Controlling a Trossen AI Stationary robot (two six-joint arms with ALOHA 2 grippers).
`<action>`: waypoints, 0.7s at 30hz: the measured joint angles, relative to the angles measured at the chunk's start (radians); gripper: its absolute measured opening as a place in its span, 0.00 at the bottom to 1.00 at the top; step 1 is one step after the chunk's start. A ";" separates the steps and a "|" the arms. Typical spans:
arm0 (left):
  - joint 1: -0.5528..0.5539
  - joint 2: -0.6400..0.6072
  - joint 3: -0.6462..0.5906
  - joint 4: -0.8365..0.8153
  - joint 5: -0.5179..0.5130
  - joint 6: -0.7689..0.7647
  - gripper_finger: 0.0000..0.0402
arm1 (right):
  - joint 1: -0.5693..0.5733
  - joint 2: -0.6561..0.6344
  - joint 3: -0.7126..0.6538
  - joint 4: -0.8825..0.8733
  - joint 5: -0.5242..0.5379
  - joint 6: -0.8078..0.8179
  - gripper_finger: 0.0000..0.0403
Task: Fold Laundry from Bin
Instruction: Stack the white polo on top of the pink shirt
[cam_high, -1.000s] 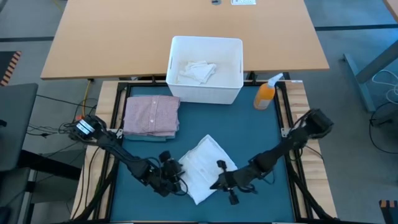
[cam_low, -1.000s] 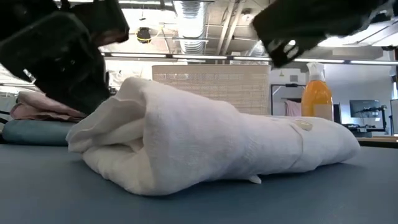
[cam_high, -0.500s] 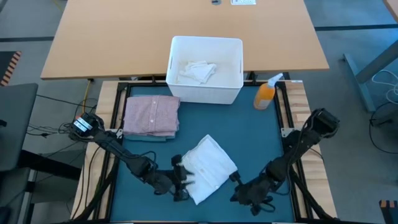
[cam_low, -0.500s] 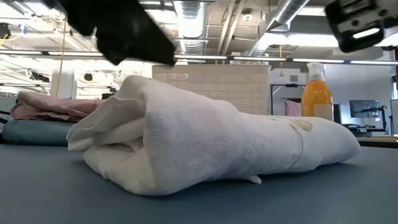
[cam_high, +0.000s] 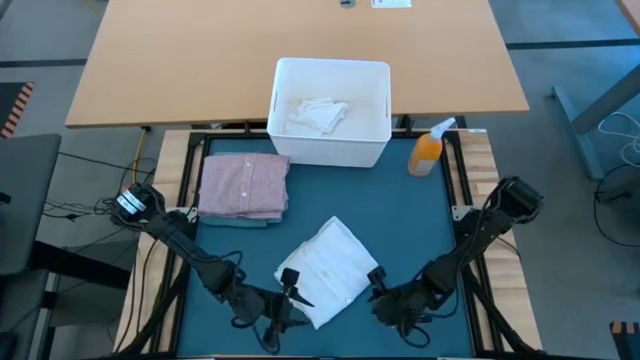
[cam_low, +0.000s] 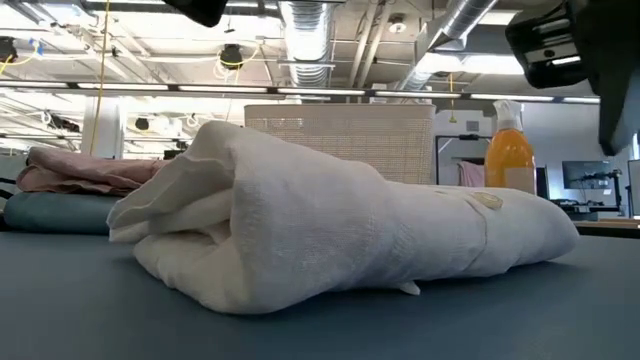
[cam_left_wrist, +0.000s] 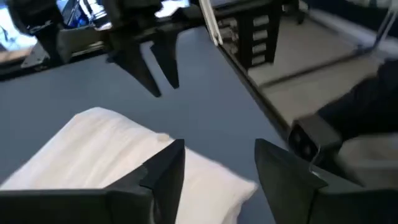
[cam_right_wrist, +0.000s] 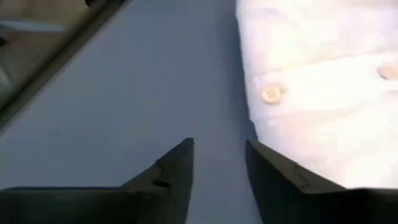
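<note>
Folded white garment lies mid-mat on teal mat, free of both grippers. Pink shirt is folded near the bin, which holds white cloth. Left gripper: fingers apart, empty, just beside the garment. Right gripper: fingers apart, empty, opposite side.

White folded garment – teal mat; pink shirt; white bin; orange bottle.

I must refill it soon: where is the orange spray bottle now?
In the high view, the orange spray bottle stands upright at the teal mat's far right corner, just right of the white plastic bin.
</note>
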 joint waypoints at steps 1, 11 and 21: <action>-0.003 0.000 0.002 -0.017 -0.001 0.026 0.47 | 0.000 0.000 0.000 -0.009 0.009 0.000 0.43; -0.013 0.070 0.003 -0.173 0.009 0.014 0.55 | -0.004 0.000 0.000 -0.022 0.025 0.012 0.59; -0.015 0.196 0.084 -0.326 -0.117 0.156 0.55 | -0.034 0.000 0.000 -0.024 0.023 0.072 0.58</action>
